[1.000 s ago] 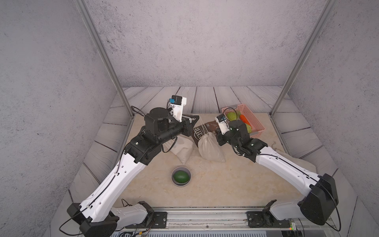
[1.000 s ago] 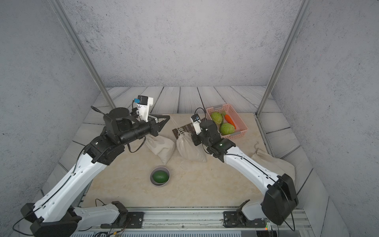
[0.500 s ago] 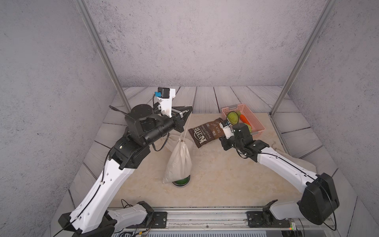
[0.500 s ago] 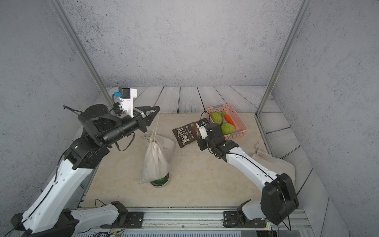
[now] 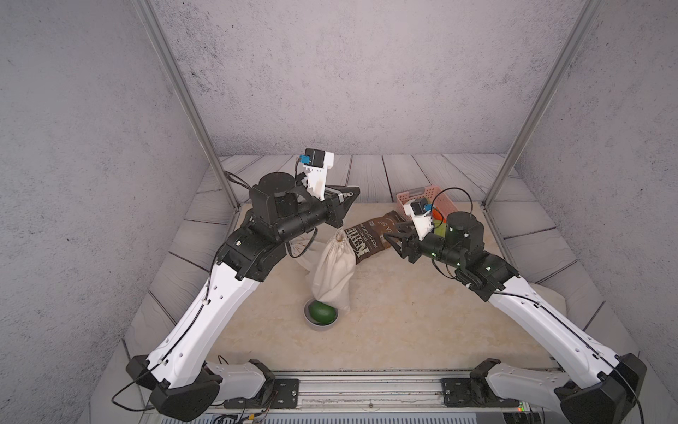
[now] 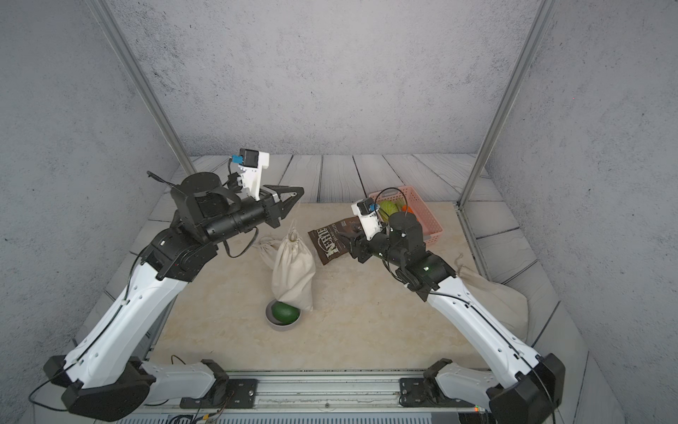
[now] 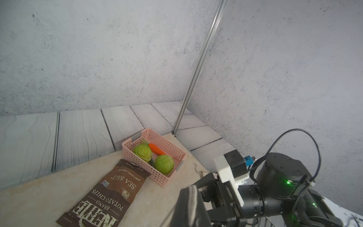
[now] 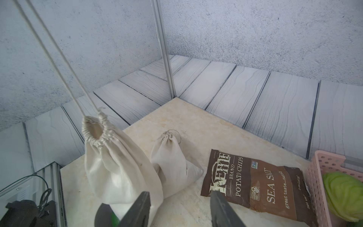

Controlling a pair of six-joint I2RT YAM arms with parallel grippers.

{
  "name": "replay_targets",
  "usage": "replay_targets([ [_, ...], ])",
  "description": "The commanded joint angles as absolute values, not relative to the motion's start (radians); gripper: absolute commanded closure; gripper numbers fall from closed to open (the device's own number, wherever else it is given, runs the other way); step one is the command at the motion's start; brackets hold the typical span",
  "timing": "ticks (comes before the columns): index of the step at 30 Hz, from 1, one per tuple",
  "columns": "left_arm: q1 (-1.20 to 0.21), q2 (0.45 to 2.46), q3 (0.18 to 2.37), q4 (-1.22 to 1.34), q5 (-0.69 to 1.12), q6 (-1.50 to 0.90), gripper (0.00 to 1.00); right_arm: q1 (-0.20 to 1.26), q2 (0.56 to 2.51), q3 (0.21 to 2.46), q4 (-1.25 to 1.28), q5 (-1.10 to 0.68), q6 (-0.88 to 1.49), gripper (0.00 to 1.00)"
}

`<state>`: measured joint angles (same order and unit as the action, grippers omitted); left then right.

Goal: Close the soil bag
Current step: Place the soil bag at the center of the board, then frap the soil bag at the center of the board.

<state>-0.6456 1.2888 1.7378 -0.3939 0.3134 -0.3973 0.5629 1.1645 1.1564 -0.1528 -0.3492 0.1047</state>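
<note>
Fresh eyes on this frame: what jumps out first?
The cloth soil bag dangling mid-table by its taut drawstring, pinched in the raised left hand, neck gathered but not fully shut. The right hand stands open and empty near a brown chips bag. By the soil bag's bottom sits a bowl with an avocado.

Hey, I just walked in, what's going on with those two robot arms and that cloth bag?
The left gripper is shut on the drawstring and holds the soil bag up by it, the string taut. The bag's mouth is bunched, though a small gap shows in the right wrist view. The right gripper is open and holds nothing, hovering near the chips bag.
</note>
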Motion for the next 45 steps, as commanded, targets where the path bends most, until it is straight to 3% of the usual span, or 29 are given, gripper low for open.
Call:
replay_targets([
  [1,-0.641,1.284,1.809,-0.36,0.35,-0.373,1.0,0.566,1.141,1.192,-0.147,-0.412,0.122,0.42],
  [15,-0.644,1.389,1.717,-0.303,0.375,-0.414,1.0,0.569,1.155,1.222,-0.155,-0.467,0.097,0.17],
  [23,-0.644,1.4,1.707,-0.288,0.391,-0.426,1.0,0.588,1.271,1.304,-0.142,-0.432,0.116,0.17],
  [26,-0.646,1.397,1.709,-0.288,0.394,-0.426,1.0,0.603,1.321,1.357,-0.176,-0.385,0.116,0.27],
  [31,-0.646,1.373,1.709,-0.302,0.376,-0.412,1.0,0.605,1.367,1.394,-0.263,-0.32,0.115,0.66],
  [34,-0.641,1.337,1.715,-0.321,0.328,-0.398,1.0,0.604,1.366,1.355,-0.332,-0.201,0.098,0.81],
  [37,-0.623,1.29,1.724,-0.318,0.308,-0.393,1.0,0.591,1.38,1.269,-0.359,-0.065,0.065,0.86],
  [45,-0.6,1.207,1.784,-0.324,0.285,-0.372,1.0,0.56,1.575,1.159,-0.394,0.136,0.048,0.86],
])
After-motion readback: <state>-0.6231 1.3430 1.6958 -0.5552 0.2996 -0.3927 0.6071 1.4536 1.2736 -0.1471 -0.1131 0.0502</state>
